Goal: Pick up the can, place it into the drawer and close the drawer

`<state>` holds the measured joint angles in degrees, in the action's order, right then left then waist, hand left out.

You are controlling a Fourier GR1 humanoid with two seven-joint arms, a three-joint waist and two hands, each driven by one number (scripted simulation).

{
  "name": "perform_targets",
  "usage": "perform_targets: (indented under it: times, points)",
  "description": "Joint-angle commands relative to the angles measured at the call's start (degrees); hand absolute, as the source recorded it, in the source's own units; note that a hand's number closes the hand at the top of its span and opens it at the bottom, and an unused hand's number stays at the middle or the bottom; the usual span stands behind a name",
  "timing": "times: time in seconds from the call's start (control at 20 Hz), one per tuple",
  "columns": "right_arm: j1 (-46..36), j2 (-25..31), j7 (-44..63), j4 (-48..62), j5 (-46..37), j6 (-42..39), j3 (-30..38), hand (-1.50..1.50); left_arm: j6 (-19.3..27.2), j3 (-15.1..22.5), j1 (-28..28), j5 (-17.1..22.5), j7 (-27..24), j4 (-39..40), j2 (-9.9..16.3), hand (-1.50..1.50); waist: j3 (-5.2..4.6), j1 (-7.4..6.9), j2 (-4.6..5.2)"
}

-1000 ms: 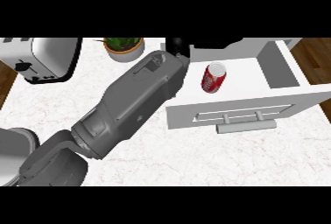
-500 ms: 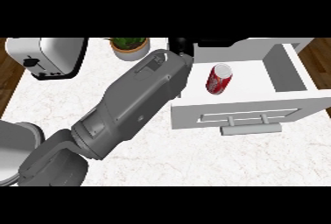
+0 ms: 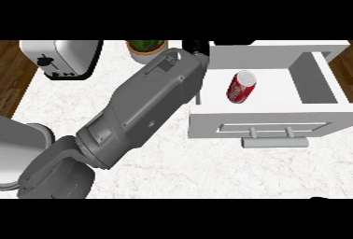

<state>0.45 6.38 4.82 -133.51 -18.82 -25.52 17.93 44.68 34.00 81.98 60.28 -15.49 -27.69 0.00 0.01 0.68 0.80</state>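
The red can (image 3: 241, 86) stands upright inside the open white drawer (image 3: 314, 86), left of the drawer's middle. The drawer's front panel with its bar handle (image 3: 276, 132) faces me. My left forearm (image 3: 141, 109) runs from the lower left up to the drawer's left rear corner. Only a black bit of my left hand (image 3: 196, 46) shows past the wrist, at the picture's top, left of the can and apart from it. Nothing touches the can. A black bit of my right hand just shows at the bottom right.
A silver toaster (image 3: 62, 58) stands at the back left and a potted plant (image 3: 146, 48) beside it. The white marble counter (image 3: 207, 172) ends at wooden floor (image 3: 10, 79) on the left. A grey rounded shape (image 3: 21, 149) sits at the left edge.
The whole view has swung, so the drawer now sits square to me and further right. The can stays standing in the drawer. My left arm keeps about the same pose.
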Motion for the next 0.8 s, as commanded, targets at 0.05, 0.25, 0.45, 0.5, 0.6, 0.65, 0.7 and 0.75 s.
perform_targets:
  times: [0.05,0.25,0.45,0.5,0.6,0.65,0.7,0.75]
  points:
    - [-3.44,-1.00,-5.55,7.54,-16.09,5.43,-9.17,-1.50,-2.31,-1.20,0.51,-0.98,1.15,1.65,1.08,-1.50,0.02,-0.98,-0.13]
    - [-8.27,-1.22,-5.39,12.83,-24.21,10.36,-14.45,-1.50,0.51,-1.22,-1.27,-2.43,2.38,-1.08,1.71,-1.50,-0.02,-1.54,-0.69]
    - [-16.81,1.66,-6.95,25.43,-28.55,12.34,-15.24,-1.50,1.18,-1.94,-1.60,-3.33,3.13,-1.17,1.67,-1.50,0.00,-1.55,-0.49]
    - [-14.19,1.36,-9.54,27.43,-31.66,14.46,-17.61,-1.50,1.66,-1.21,-0.99,-3.31,5.73,-4.48,2.78,-1.50,0.00,-2.34,-0.81]
    - [-22.17,3.10,-6.63,31.79,-32.15,12.71,-16.45,-1.50,1.72,-0.19,-4.82,-4.44,4.65,-7.13,3.27,-1.50,-0.06,-3.06,-0.91]
    - [-17.90,1.53,-10.30,34.23,-35.15,17.28,-19.05,-1.50,1.18,-0.65,-2.04,-4.90,7.16,-5.99,5.00,-1.50,0.01,-2.04,-0.73]
    - [-21.65,2.23,-11.29,38.76,-36.45,19.02,-18.47,-1.50,1.64,-0.89,-4.14,-5.00,5.47,-6.35,4.43,-1.50,0.00,-2.59,-0.59]
    - [-23.40,2.33,-8.98,38.76,-38.13,17.46,-20.02,-1.50,0.26,-0.56,-4.32,-4.86,8.22,-8.25,6.74,-1.50,-0.04,-2.86,-0.84]
